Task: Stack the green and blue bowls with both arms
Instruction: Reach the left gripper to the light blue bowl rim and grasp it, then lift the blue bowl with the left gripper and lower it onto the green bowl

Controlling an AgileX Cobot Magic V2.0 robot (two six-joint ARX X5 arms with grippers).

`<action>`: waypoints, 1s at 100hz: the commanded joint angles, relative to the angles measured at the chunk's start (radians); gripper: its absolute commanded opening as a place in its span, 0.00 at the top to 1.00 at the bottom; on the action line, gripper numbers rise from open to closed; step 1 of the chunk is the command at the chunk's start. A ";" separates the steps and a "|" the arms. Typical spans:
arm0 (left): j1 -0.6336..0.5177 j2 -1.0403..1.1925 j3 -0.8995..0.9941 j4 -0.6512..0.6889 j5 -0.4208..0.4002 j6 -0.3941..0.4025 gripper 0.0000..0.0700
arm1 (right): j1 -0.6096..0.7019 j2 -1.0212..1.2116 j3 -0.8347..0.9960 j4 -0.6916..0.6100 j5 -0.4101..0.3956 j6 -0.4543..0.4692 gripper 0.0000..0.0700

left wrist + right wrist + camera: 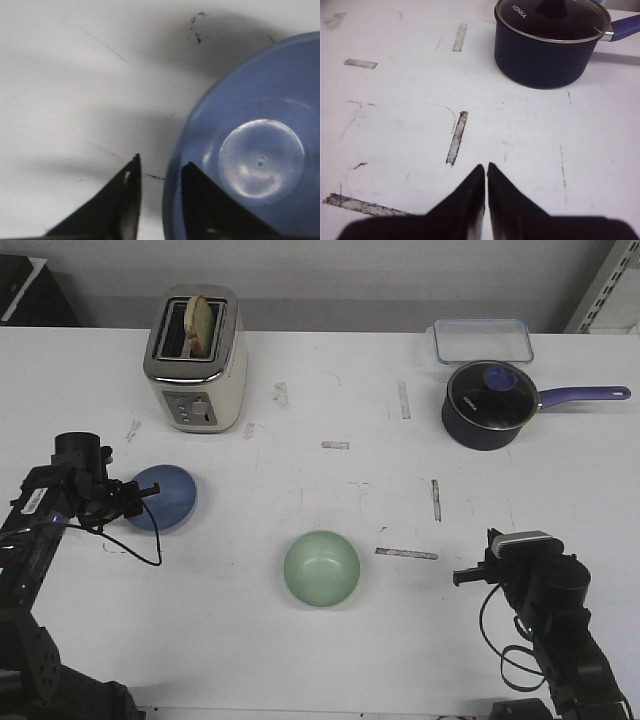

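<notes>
The blue bowl sits upright on the white table at the left. My left gripper is at its left rim. In the left wrist view the gripper is open and straddles the rim: one finger is inside the bowl, the other outside, with a strip of table showing between that finger and the rim. The green bowl sits upright and alone at the table's centre front. My right gripper is shut and empty, low at the front right, well right of the green bowl; the right wrist view shows bare table under it.
A cream toaster with bread stands at the back left. A dark blue saucepan with a glass lid and long handle is at the back right, also in the right wrist view. A clear container lies behind it. Worn tape marks dot the table.
</notes>
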 commanded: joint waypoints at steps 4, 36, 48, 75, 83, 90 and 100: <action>0.003 -0.001 0.014 0.001 0.002 -0.004 1.00 | 0.002 0.004 0.010 0.012 -0.003 -0.005 1.00; -0.014 -0.096 0.121 -0.052 0.056 -0.026 1.00 | 0.002 0.004 0.010 0.012 -0.003 -0.005 1.00; -0.058 -0.175 0.169 -0.077 0.113 -0.031 1.00 | 0.002 0.004 0.010 0.014 -0.003 -0.005 1.00; -0.325 -0.331 0.179 -0.091 0.256 -0.031 1.00 | 0.002 0.004 0.010 0.015 -0.003 -0.003 1.00; -0.440 -0.336 0.179 -0.112 0.257 -0.030 1.00 | 0.002 0.004 0.010 0.015 -0.004 -0.001 1.00; -0.554 -0.326 0.179 -0.135 0.257 -0.030 1.00 | 0.002 0.004 0.010 0.015 -0.004 -0.001 1.00; -0.690 -0.294 0.179 -0.142 0.255 -0.023 1.00 | 0.002 0.004 0.010 0.015 -0.004 -0.001 1.00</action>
